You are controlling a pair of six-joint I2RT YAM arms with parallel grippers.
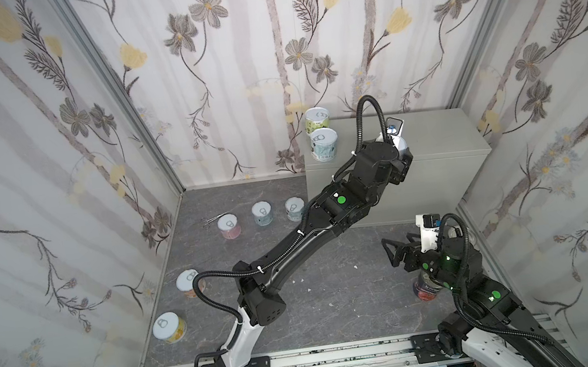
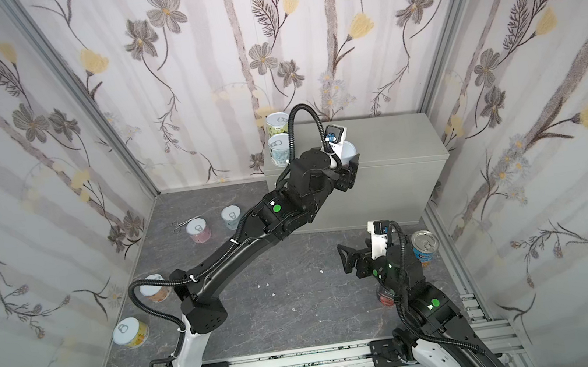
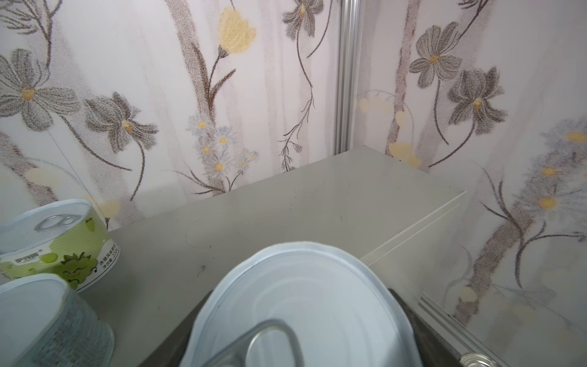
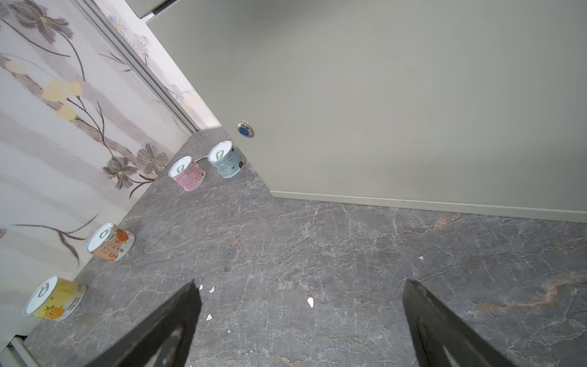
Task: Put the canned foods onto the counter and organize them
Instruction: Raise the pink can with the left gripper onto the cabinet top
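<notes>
Top views: two canned foods, a green-labelled tin (image 1: 317, 119) and a pale blue tin (image 1: 324, 144), are seen upright, just beside each other, at the worktop's (image 1: 444, 134) left end. A third tin (image 2: 348, 149) is gripped by the left end effector (image 2: 350, 161) over the worktop's front middle; contact with the surface cannot be told. Left wrist view: the third tin's lid is seen clamped between dark jaws. Right wrist view: the right end effector (image 4: 301, 282) is spread wide, empty, above the floor (image 4: 317, 238) before the worktop. Seven tins, the pink tin (image 4: 187, 173) among them, are judged left to move.
</notes>
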